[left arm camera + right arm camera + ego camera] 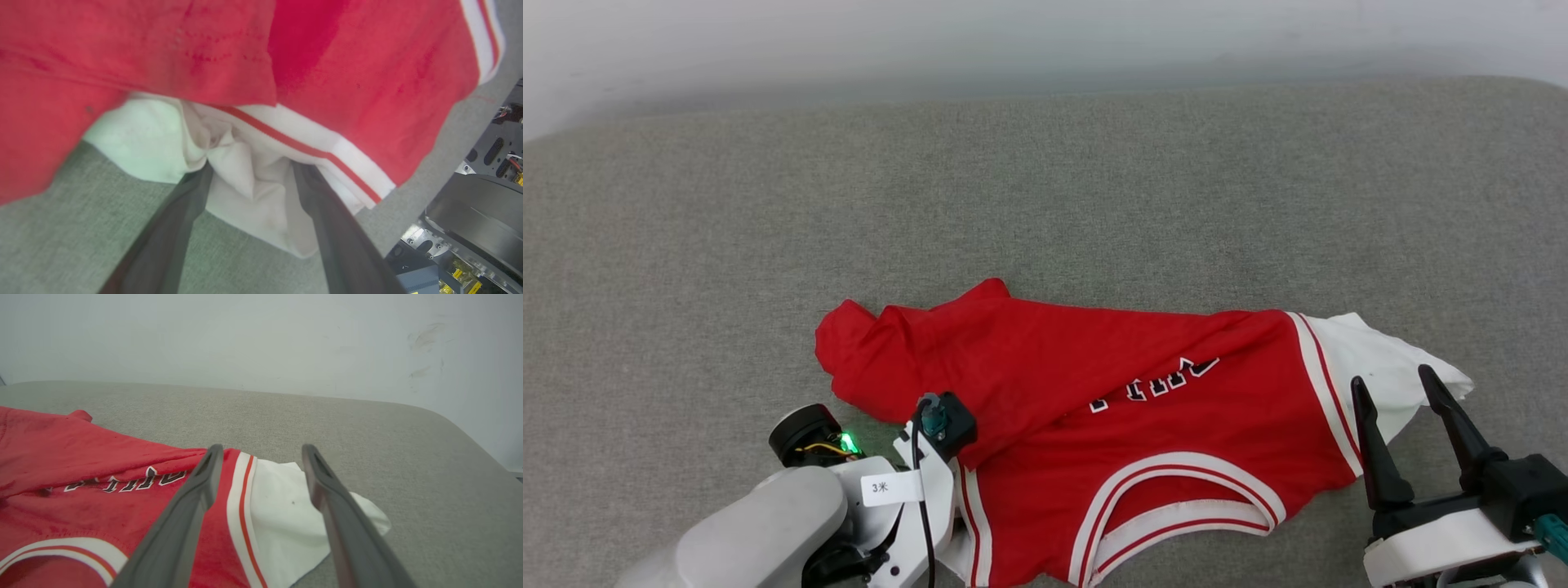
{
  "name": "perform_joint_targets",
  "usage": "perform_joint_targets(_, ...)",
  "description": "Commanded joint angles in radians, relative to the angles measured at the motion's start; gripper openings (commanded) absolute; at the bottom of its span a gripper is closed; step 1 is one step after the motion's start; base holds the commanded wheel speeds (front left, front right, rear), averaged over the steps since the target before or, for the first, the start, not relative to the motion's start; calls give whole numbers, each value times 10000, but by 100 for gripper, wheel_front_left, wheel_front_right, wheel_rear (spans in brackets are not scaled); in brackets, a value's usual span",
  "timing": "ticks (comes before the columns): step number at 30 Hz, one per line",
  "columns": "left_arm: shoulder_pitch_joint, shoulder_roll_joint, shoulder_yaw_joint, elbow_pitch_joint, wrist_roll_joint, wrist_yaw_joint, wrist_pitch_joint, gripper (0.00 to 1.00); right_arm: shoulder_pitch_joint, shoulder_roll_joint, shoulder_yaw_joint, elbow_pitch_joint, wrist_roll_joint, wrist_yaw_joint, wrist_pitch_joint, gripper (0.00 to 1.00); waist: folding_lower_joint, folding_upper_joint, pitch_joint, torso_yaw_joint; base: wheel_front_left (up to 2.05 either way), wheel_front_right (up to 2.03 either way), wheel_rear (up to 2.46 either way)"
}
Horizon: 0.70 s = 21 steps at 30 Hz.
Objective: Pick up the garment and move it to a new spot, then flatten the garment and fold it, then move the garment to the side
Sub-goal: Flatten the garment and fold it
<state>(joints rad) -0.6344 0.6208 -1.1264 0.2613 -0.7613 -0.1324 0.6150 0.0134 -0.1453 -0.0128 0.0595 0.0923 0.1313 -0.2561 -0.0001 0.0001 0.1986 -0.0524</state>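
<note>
The garment, a red jersey with white sleeves and striped trim, lies crumpled on the grey surface, neckline toward me and lettering upside down. My left arm's wrist pokes in at its near left edge, with the fingers hidden under the wrist itself in the head view. In the left wrist view my left gripper stands open, its dark fingers straddling the bunched white sleeve. My right gripper is open just short of the other white sleeve. From the right wrist, the right gripper hovers over that sleeve.
The grey fabric-covered surface stretches wide behind and beside the garment, ending at a pale wall. Its rounded right edge shows in the right wrist view. Part of my base sits at the lower right of the left wrist view.
</note>
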Motion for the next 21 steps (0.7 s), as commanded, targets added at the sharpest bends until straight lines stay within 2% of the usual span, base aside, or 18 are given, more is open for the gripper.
perform_joint_targets(1, 306, -20, -441, 678, 22, 65, 54, 100, -203, 52, 0, 36, -14, -11, -51, 100, 1, -1, 152, -13, 0, 0, 0)
perform_joint_targets(2, 301, -68, -599, 828, -10, 74, 26, 100, -235, 63, -8, 66, -20, -11, -63, 100, 1, -1, 180, -9, 0, 0, 0)
perform_joint_targets(3, 275, -125, -722, 948, -42, 89, -58, 65, -239, 71, -25, 93, -21, -11, -71, 100, 1, -1, 198, 3, 0, 0, 0)
perform_joint_targets(4, 109, -287, -956, 1177, -100, 95, -543, 0, -227, 102, -92, 175, -70, -11, -85, 100, 1, -1, 150, 76, 0, 0, 0)
perform_joint_targets(7, 44, -418, -657, 1198, -184, 54, -1498, 0, -162, 126, -105, 240, -83, -11, -90, 100, 1, -1, -62, 140, 0, 0, 0)
perform_joint_targets(10, 93, -443, -107, 1038, -298, 282, -2671, 0, -4, 125, -151, 280, -75, -11, -93, 100, 1, -1, -331, 220, 0, 0, 0)
perform_joint_targets(14, 569, -190, 690, 478, -692, 832, -4029, 0, 203, 158, -251, 279, -46, -9, -97, 100, 1, -1, -684, 394, 0, 0, 0)
perform_joint_targets(21, 1632, 156, 1955, -562, -1546, 1898, -5754, 0, 498, 122, -329, 261, 8, -9, -93, 100, 1, -1, -1085, 730, 0, 0, 0)
